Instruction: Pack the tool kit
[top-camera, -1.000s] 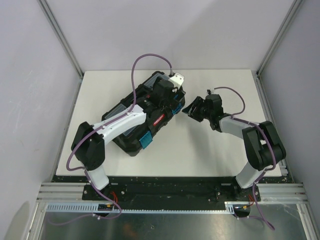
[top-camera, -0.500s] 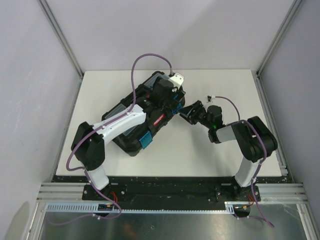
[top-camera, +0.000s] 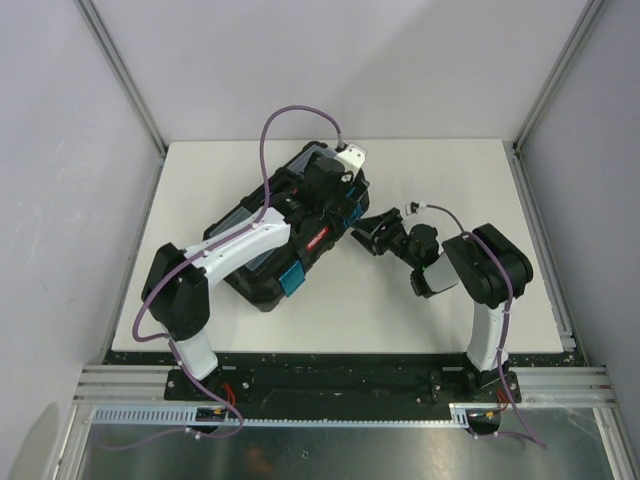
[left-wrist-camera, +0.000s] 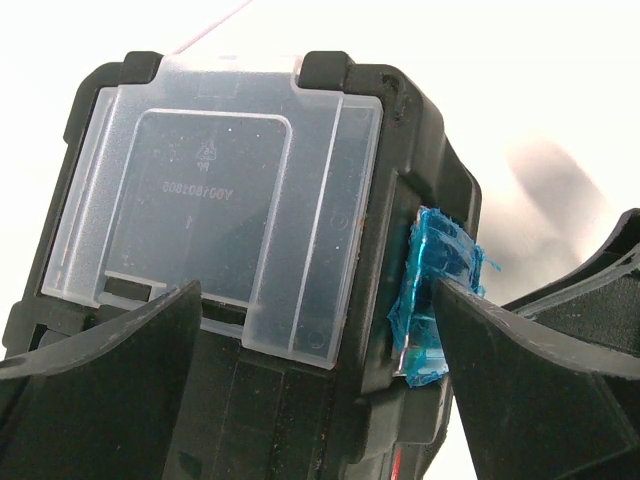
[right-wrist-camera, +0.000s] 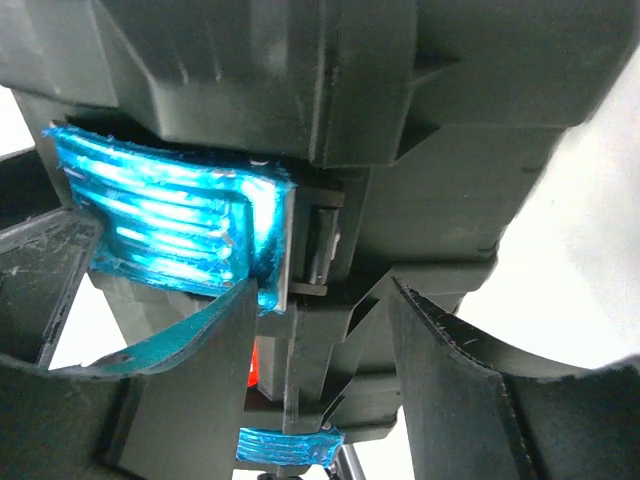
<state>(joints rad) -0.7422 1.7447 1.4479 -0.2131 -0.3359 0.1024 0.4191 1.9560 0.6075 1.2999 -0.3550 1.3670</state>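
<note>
A black toolbox (top-camera: 262, 288) lies slantwise on the white bench (top-camera: 430, 170), running from centre-left up toward the middle of the frame. Its red-marked handle (top-camera: 318, 238) and a blue latch (top-camera: 290, 279) show along its lower right side. The left arm lies over it, with the left gripper (top-camera: 325, 190) above the upper end. The right gripper (top-camera: 362, 232) points left, its jaws just beside the toolbox's right side, near a second blue latch (top-camera: 351, 214).

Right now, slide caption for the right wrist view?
Right gripper, jaws apart, at the glossy blue latch of the large black plastic toolbox.
</note>
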